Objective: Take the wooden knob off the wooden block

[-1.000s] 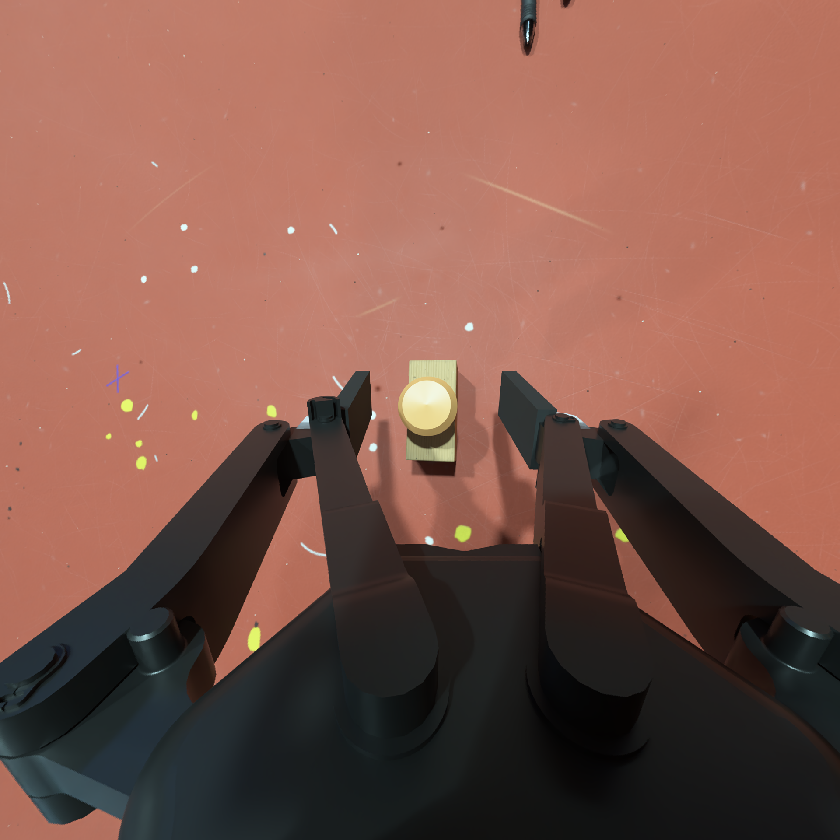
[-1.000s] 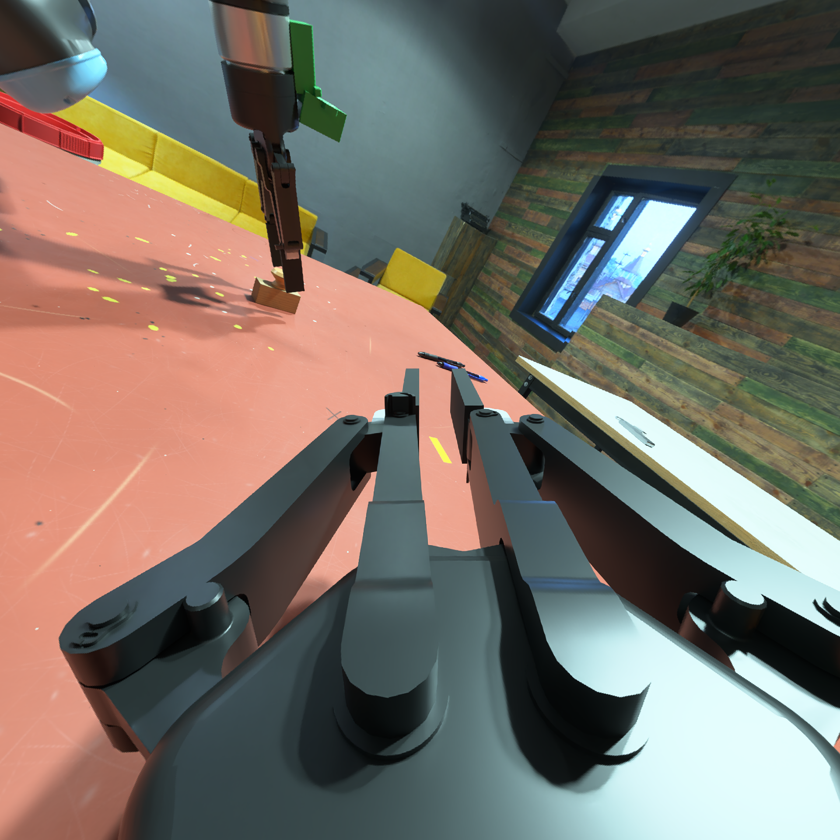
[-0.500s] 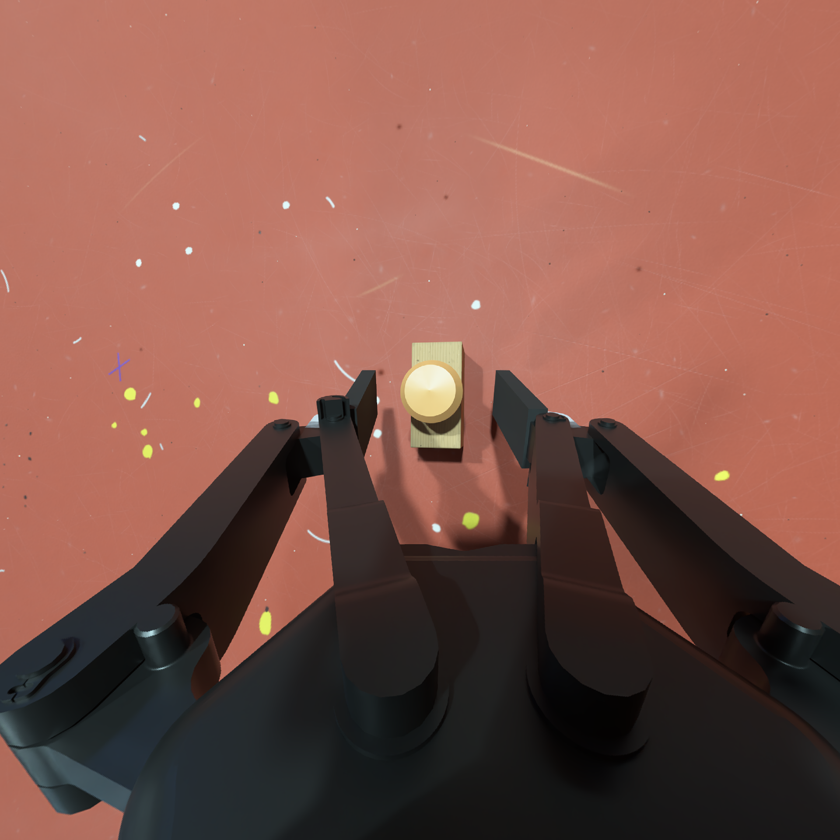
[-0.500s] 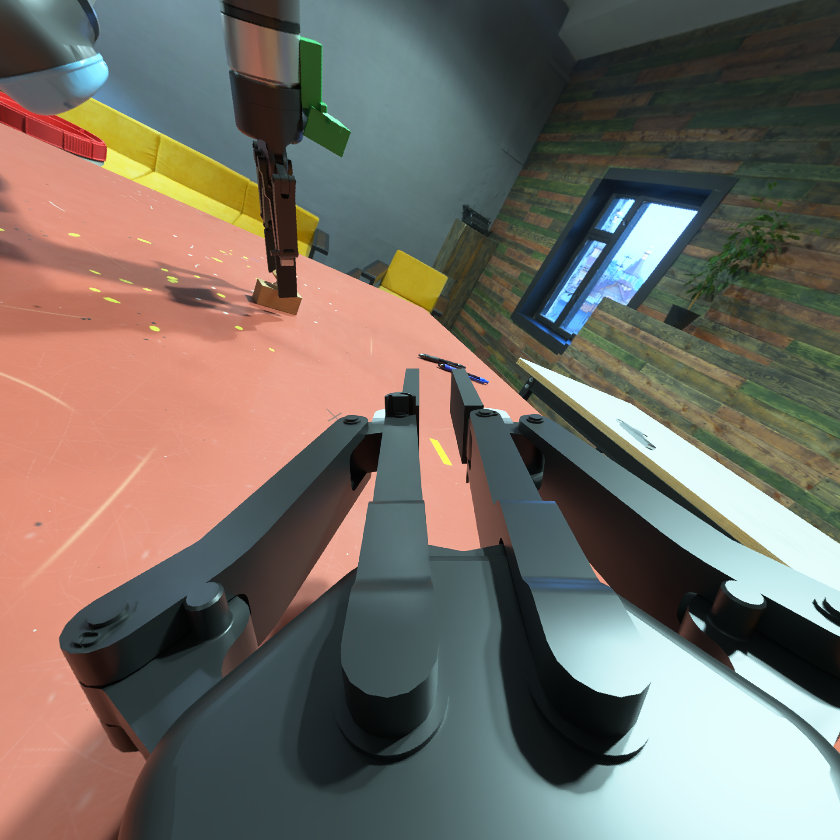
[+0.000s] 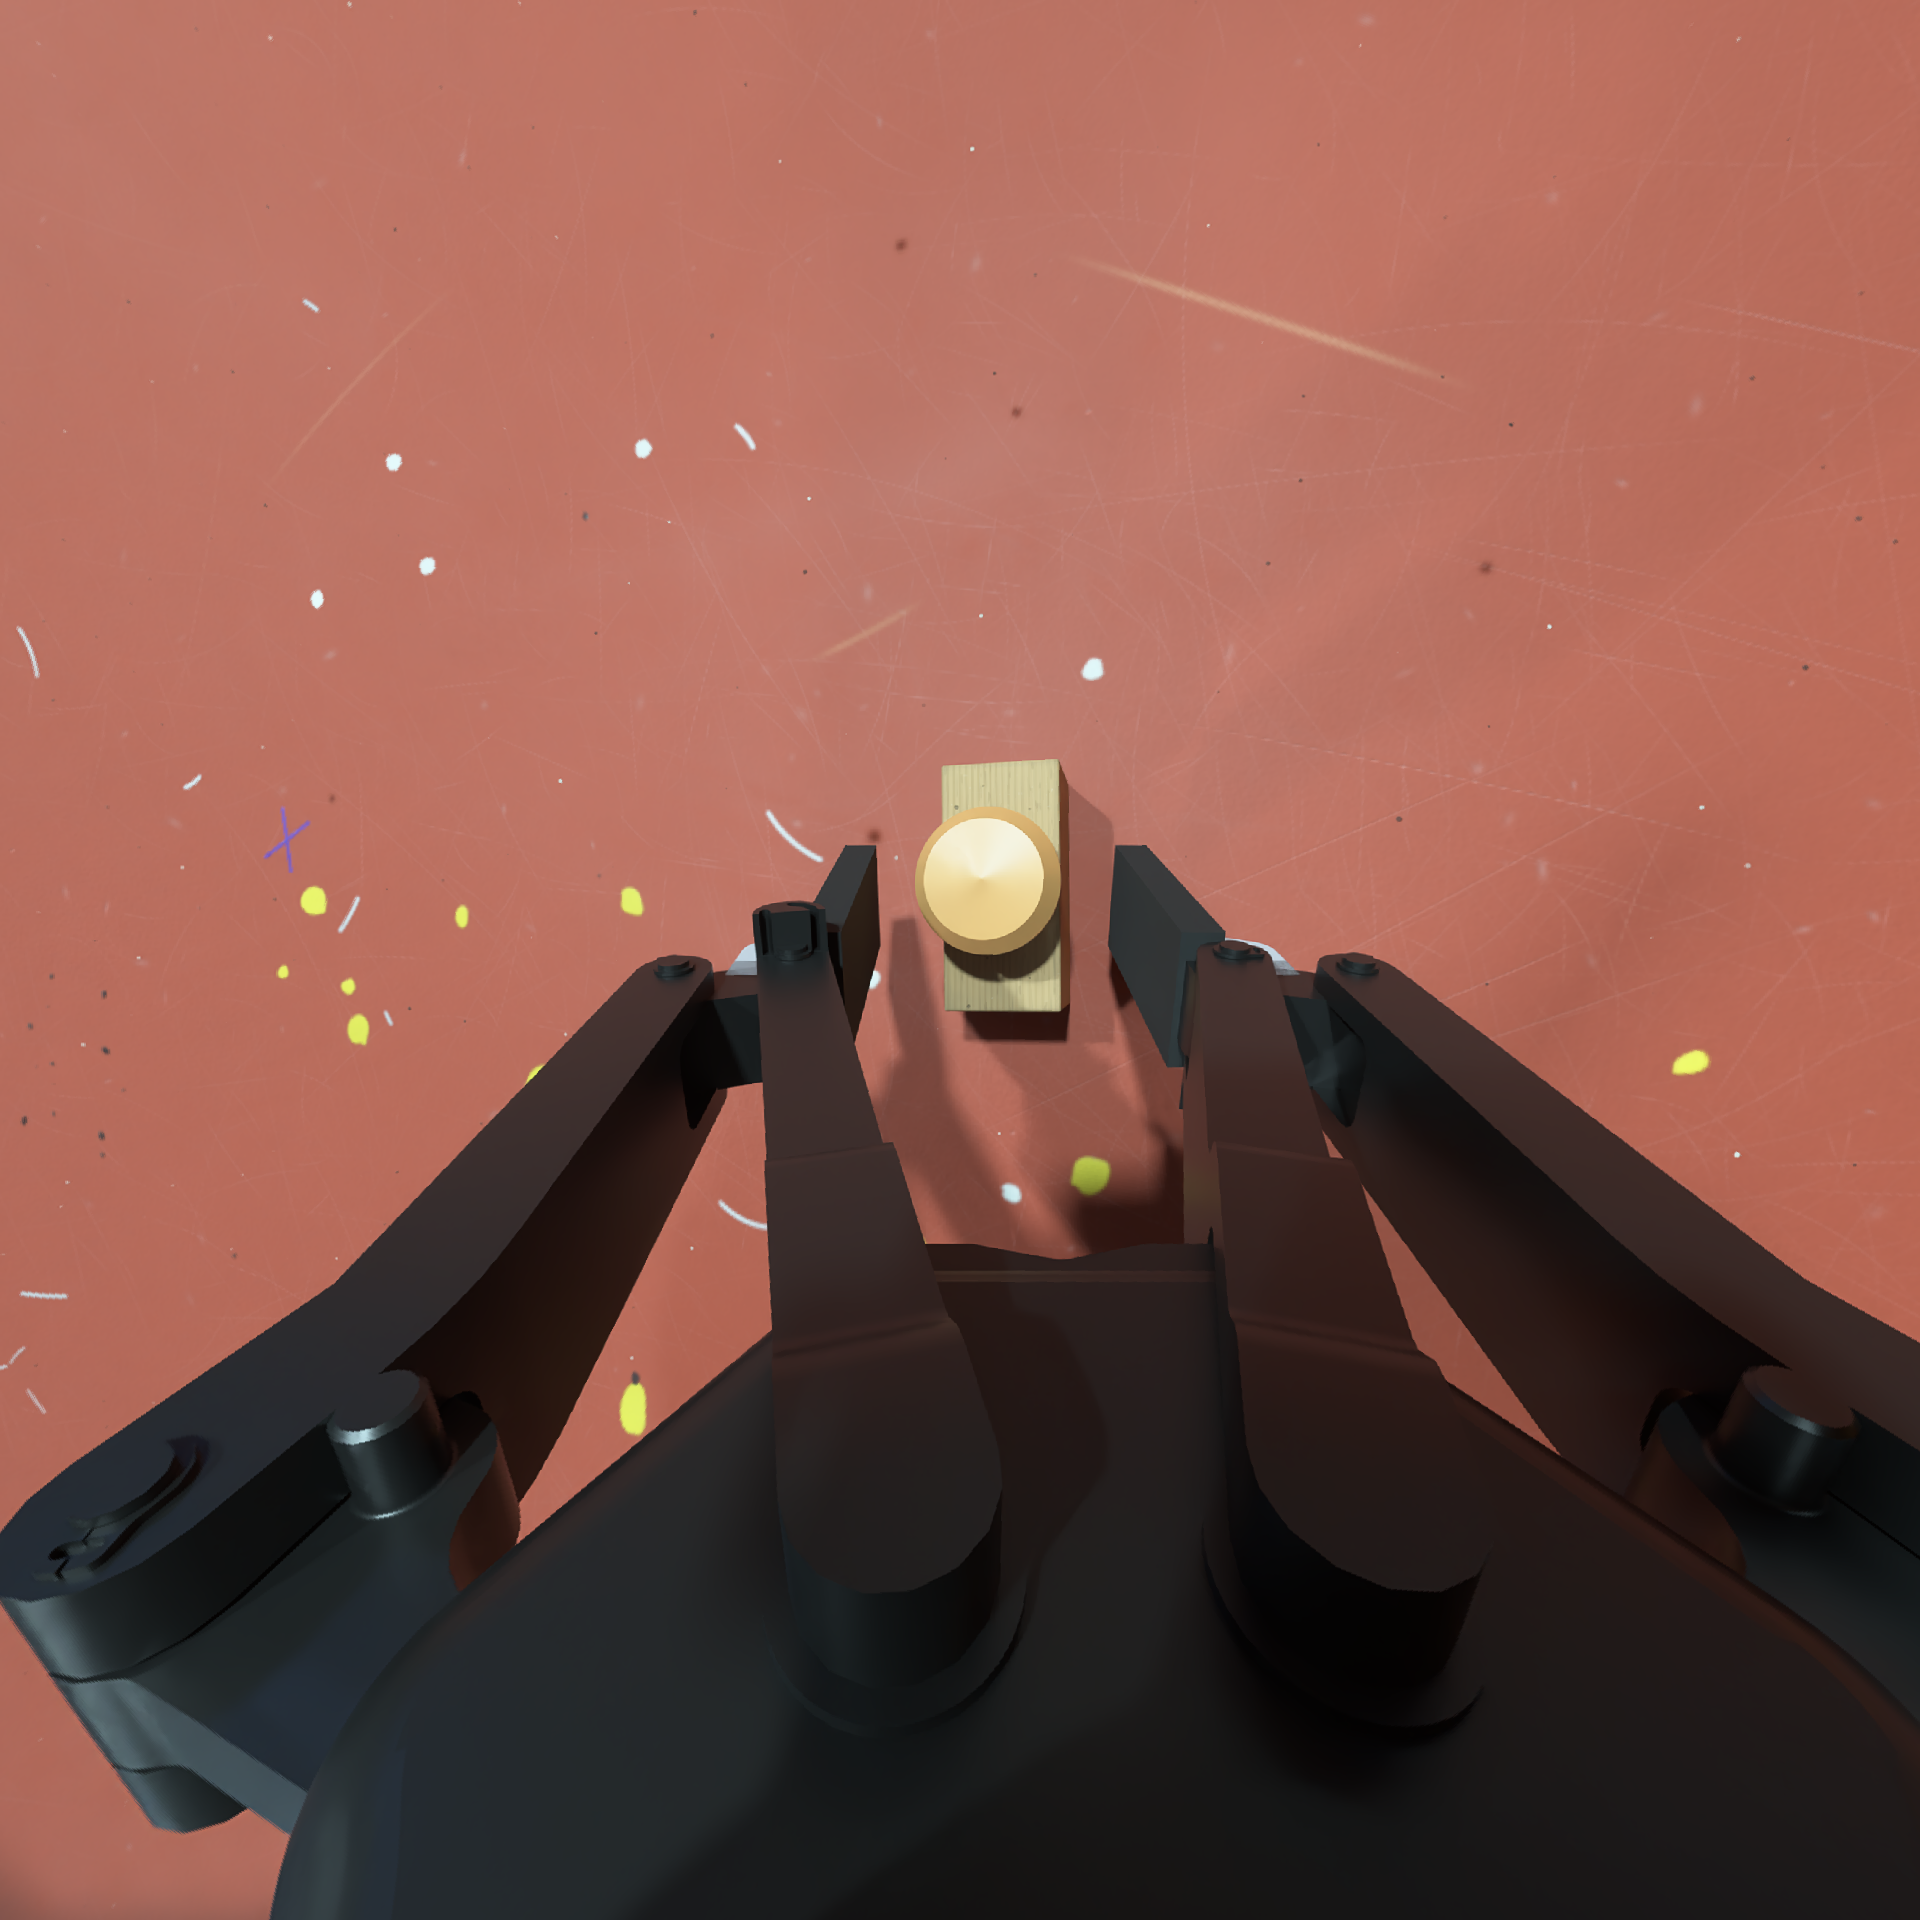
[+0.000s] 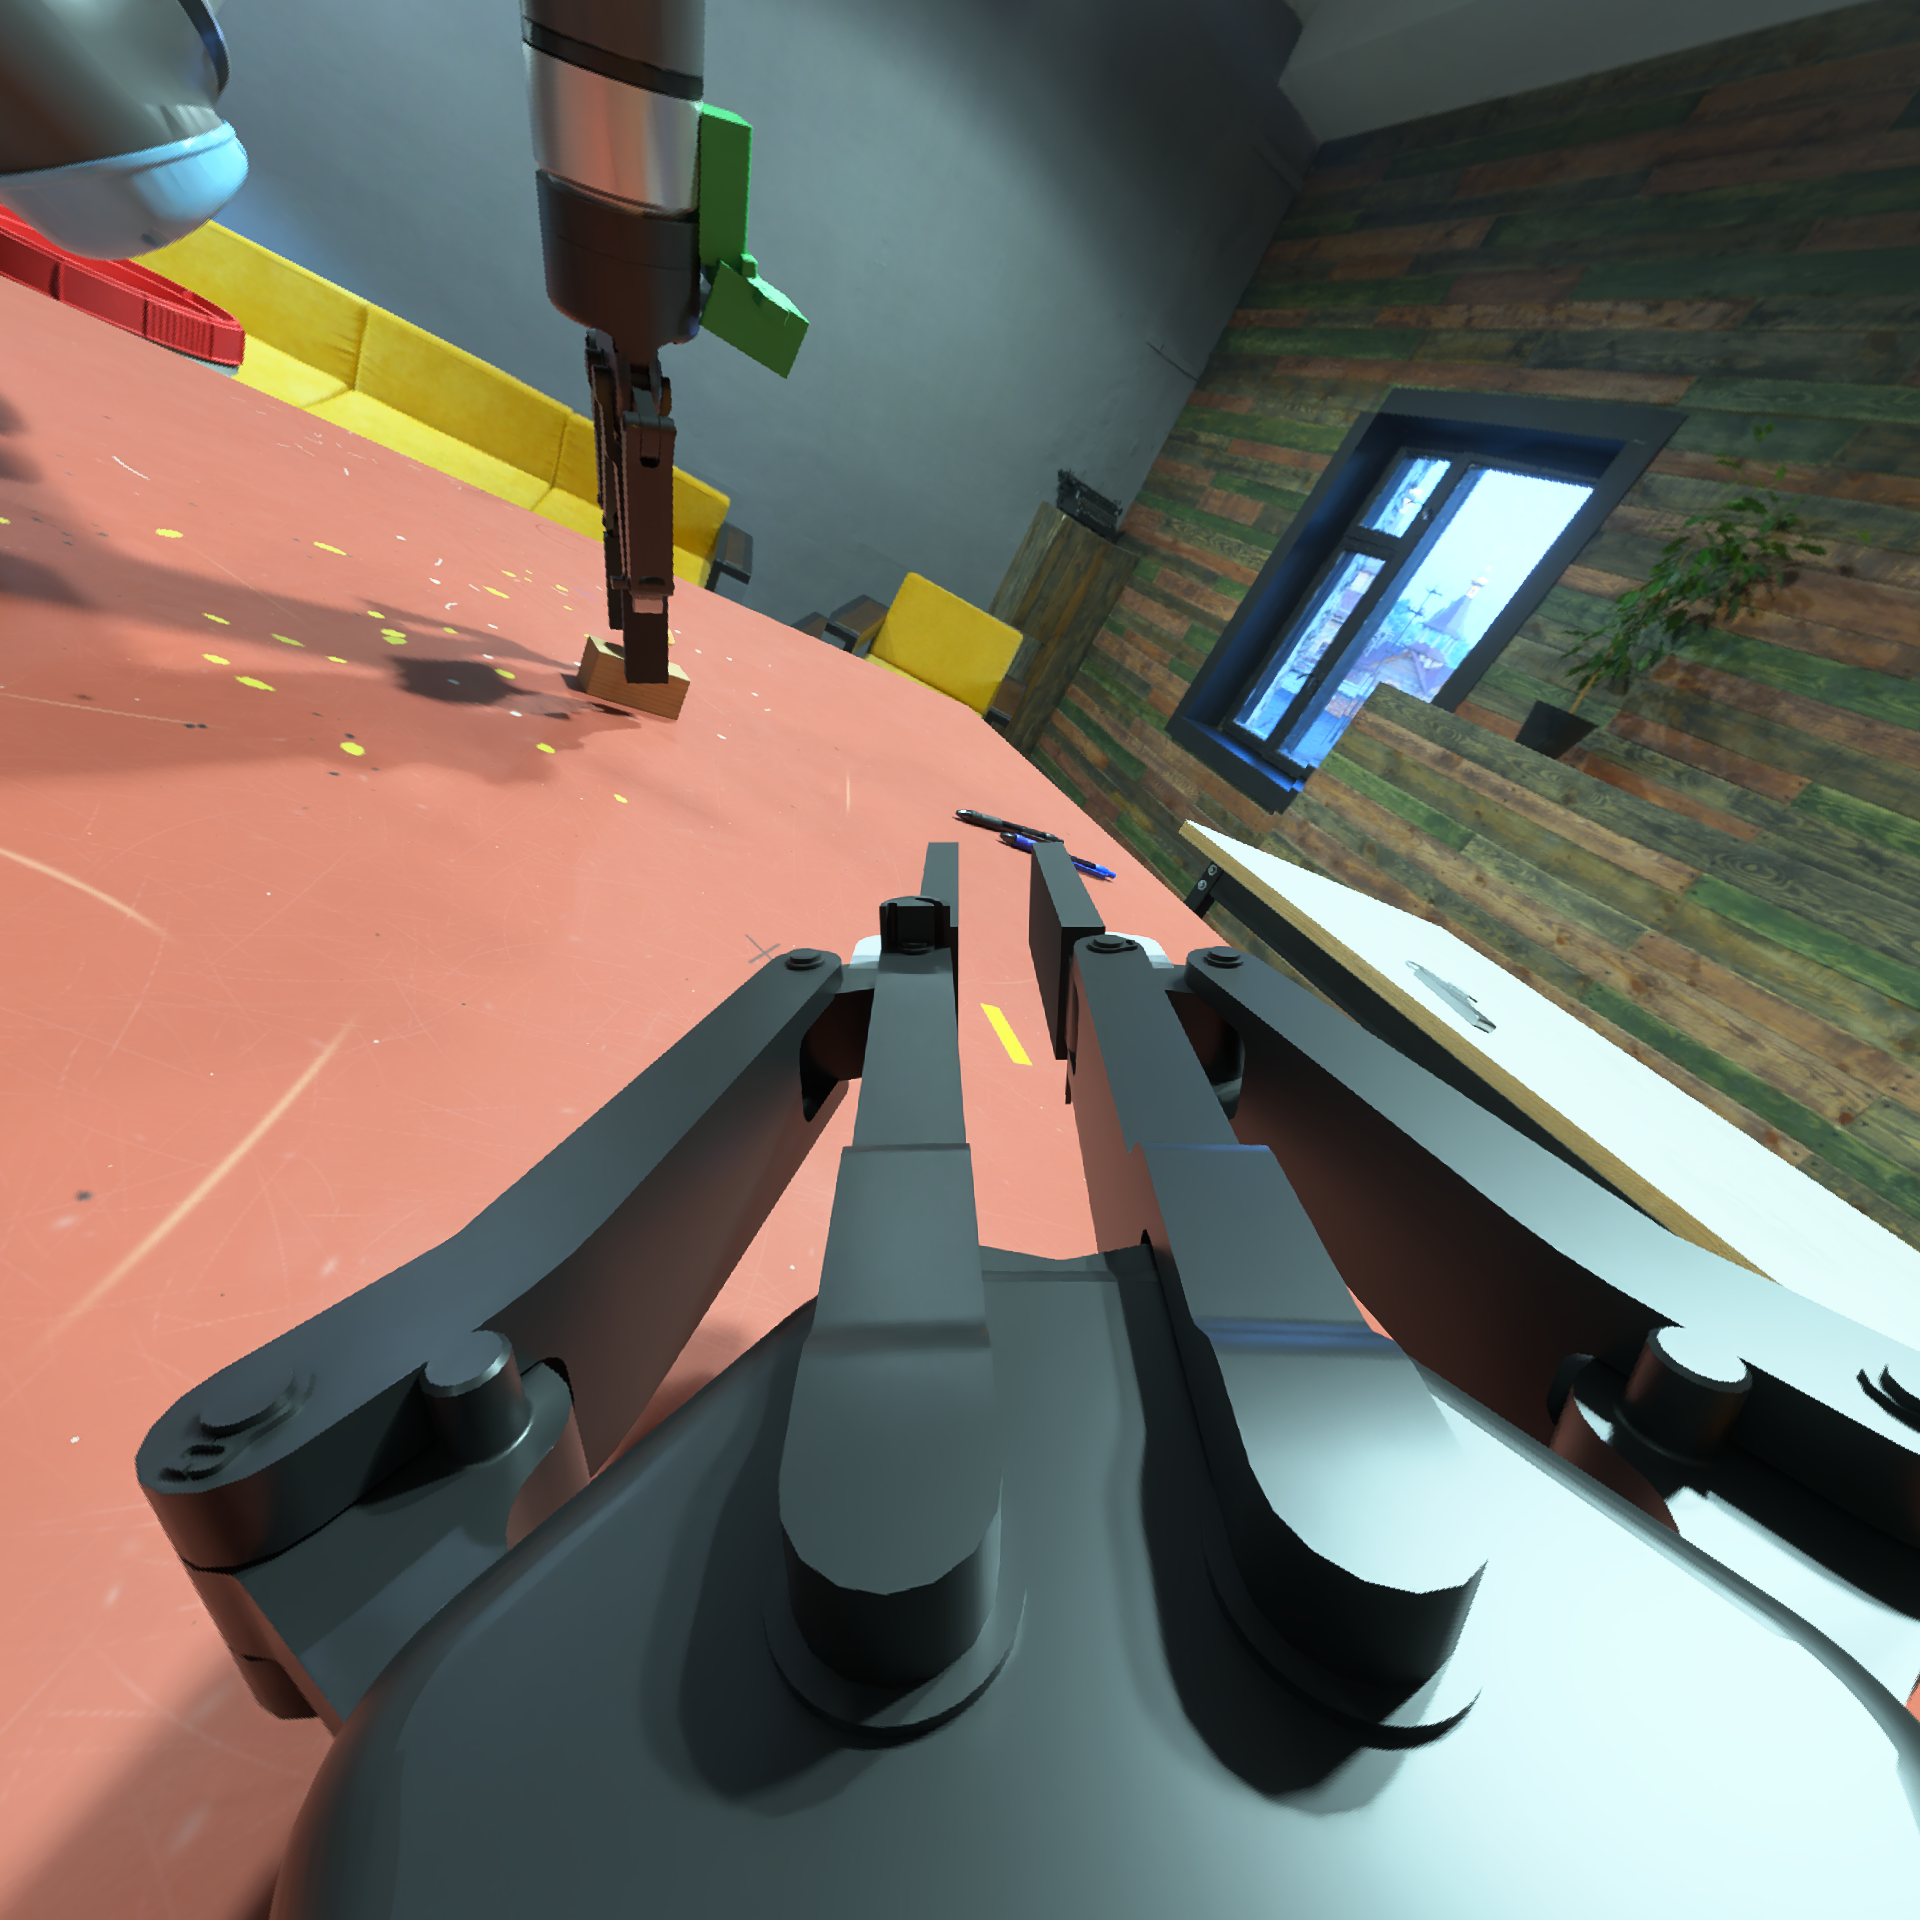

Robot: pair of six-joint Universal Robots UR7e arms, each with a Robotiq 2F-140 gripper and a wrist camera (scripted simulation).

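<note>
A round pale wooden knob (image 5: 987, 880) stands on a small rectangular wooden block (image 5: 1004, 992) on the red table. My left gripper (image 5: 995, 904) points straight down over them and is open. Its fingers (image 5: 857, 906) stand on either side of the knob with a small gap each side, touching nothing. In the right wrist view the left gripper (image 6: 642, 649) hangs over the block (image 6: 636, 691) and hides the knob. My right gripper (image 6: 992, 878) hovers low over the table far from the block. Its jaws are empty, with a narrow gap between them.
The red table (image 6: 312, 935) bears paint specks and scratches. Two pens (image 6: 1029, 833) lie just beyond my right fingertips near the table edge. A white desk (image 6: 1558, 1049) stands to the right. A red object (image 6: 125, 301) sits at the far left.
My left gripper has come down a little around the knob and its jaws have narrowed. The right gripper has not moved.
</note>
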